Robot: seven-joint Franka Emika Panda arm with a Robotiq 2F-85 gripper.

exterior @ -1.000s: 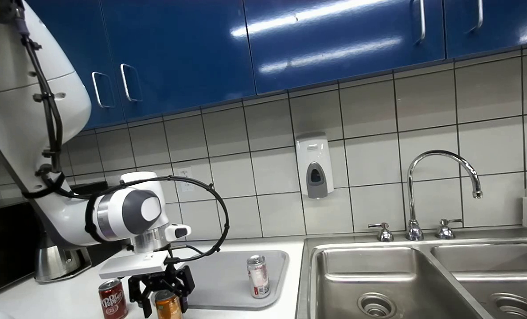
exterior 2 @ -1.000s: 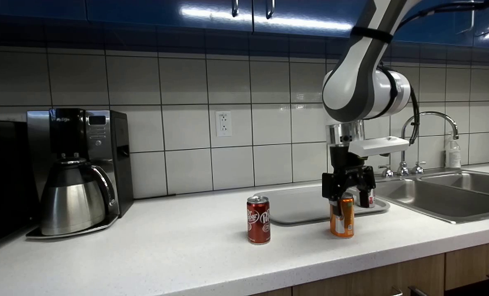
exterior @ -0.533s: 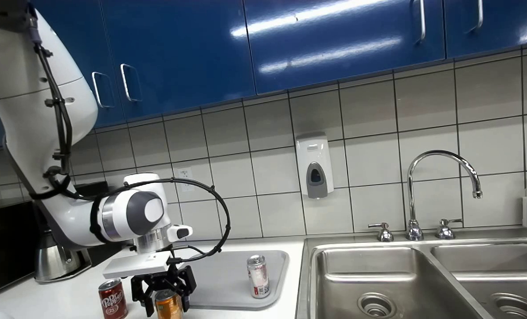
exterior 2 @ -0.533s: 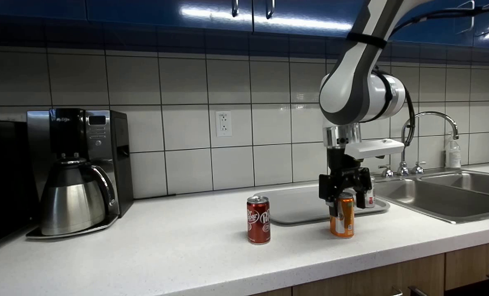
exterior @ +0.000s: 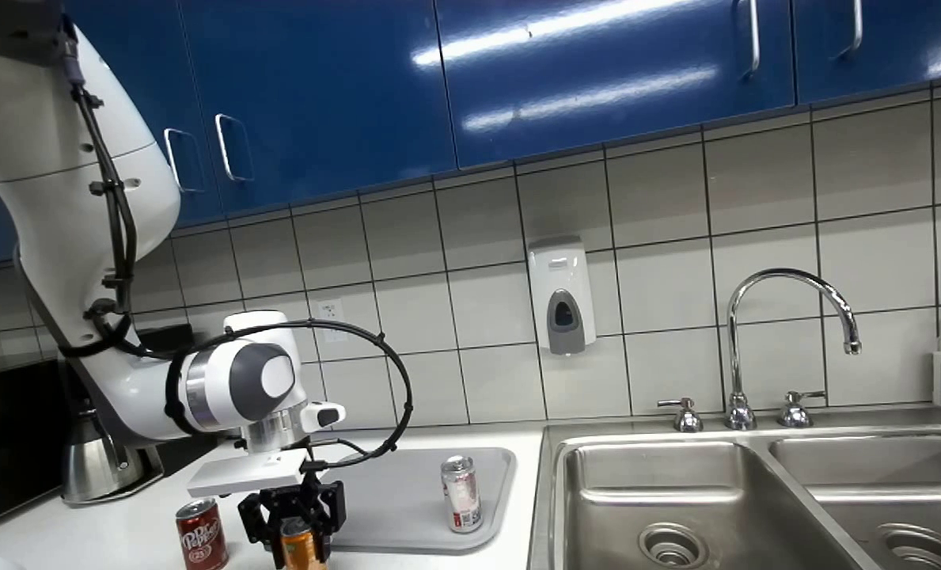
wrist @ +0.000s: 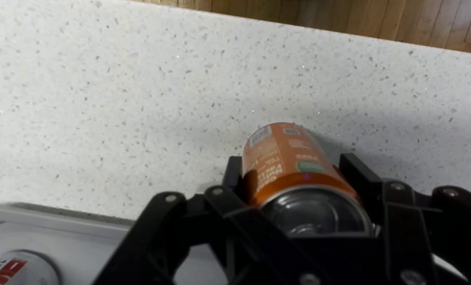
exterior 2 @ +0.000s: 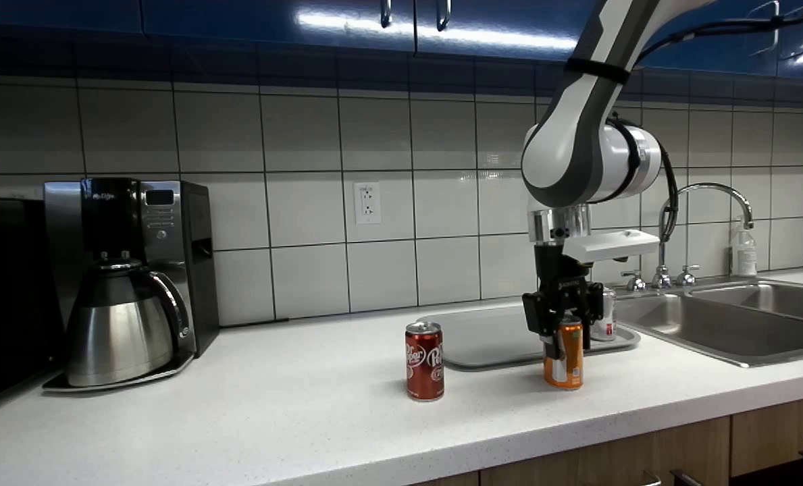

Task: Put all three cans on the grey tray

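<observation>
Claw (wrist: 294,170) is squeezed on the standing orange can (wrist: 296,176); tray (wrist: 75,237) is seen lower left in the wrist view.

Smooth printed metal is seen on the orange can (exterior 2: 571,358), dark red can (exterior 2: 425,364) and silver-grey can (exterior: 462,495). The grey tray (exterior: 399,495) is finished matt, like plastic; the tabletop (wrist: 120,99) is speckled. High gloss is shown by the blue cabinets (exterior: 320,87), satin steel by the sink (exterior: 652,467); the end effector (wrist: 292,170) is finished dull black.

White, grey-panelled arm (exterior: 66,206), black cables (exterior: 408,405), black screw-dotted end effector (wrist: 294,172)
</observation>
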